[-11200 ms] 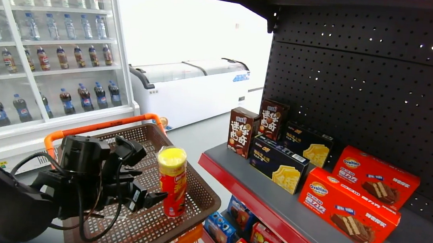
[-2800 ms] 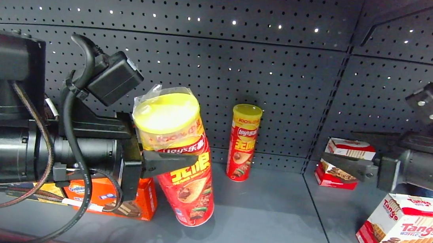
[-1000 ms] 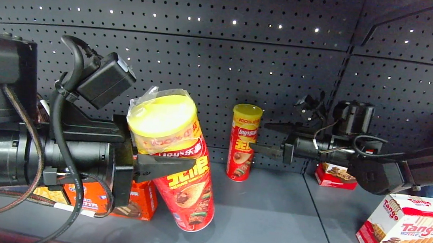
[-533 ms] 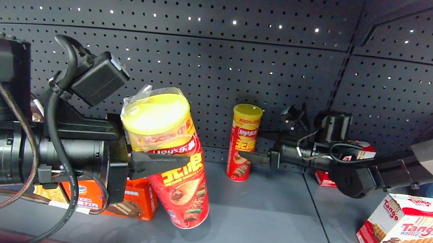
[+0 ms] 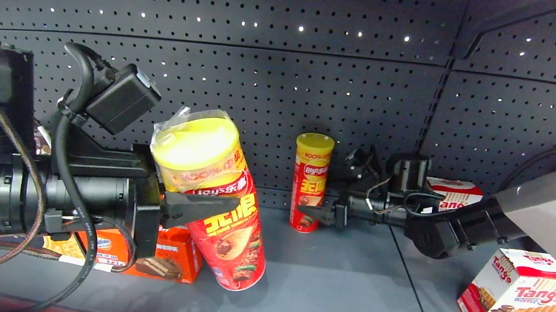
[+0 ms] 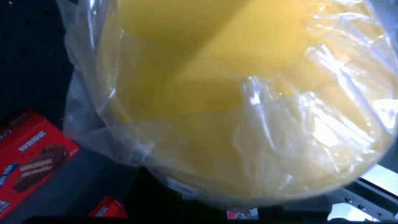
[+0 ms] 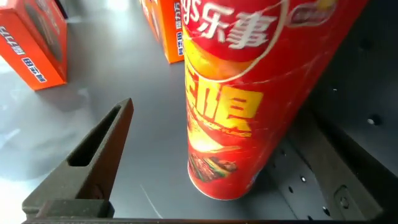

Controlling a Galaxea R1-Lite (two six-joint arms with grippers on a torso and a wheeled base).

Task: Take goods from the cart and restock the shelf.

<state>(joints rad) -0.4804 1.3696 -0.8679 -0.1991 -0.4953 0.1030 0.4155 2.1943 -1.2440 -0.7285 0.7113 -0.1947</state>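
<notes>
The chip can is in the left gripper, clamped on its upper body just below the yellow lid, with loose plastic wrap bunched over the top. Taking twelve as straight back to the pegboard, it leans with its lid toward ten o'clock. Its base is down at the floor of the shelf; whether it actually touches I can't tell.

On its nine o'clock side the orange boxes sit just beside the base, so there's no slack that way. From three round to five o'clock the grey floor lies bare as far as the wafer box near the front edge. At one o'clock a second can stands upright close to the pegboard, apart from the held one.

The right gripper comes in from three o'clock at that can's lower part, jaws apart. One finger lies clear of the can's wall with bare shelf between. The right arm stretches low and level across the foot of the upright post, passing in front of another wafer box at the back. The left arm reaches in level from nine o'clock, wrist well above the floor.
</notes>
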